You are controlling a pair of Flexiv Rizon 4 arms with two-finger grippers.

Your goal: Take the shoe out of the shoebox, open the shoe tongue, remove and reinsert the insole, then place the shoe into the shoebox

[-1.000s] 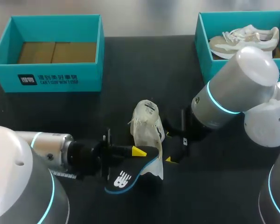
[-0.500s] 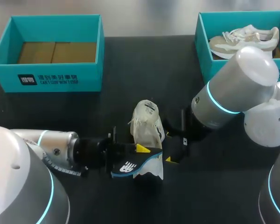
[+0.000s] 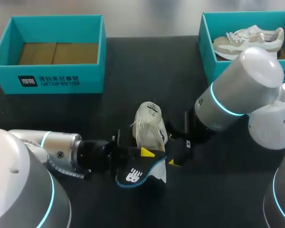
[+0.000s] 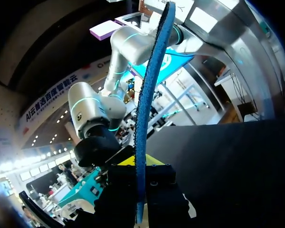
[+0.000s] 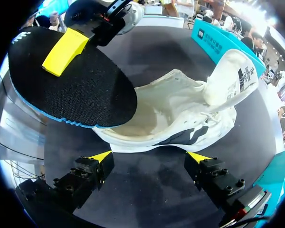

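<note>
Even light from overhead falls on the dark table [image 3: 133, 61], which looks matte, with barely a shadow. Soft highlights sit on the pale shells of the right arm [image 3: 247, 80] and left arm [image 3: 14, 161]. Beyond the left gripper [image 4: 140, 164], ceiling lamps flare white. Ahead of the right gripper [image 5: 149, 156], the shoe [image 5: 180, 114] is brightly lit, dimmer under the insole [image 5: 71, 90].

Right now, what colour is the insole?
The insole is black with a blue edge; the right wrist view shows it best.

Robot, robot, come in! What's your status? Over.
Left gripper shut on insole, its tip at the shoe's opening. Right gripper open, beside shoe. Tongue pulled up. Nothing in the way.
</note>
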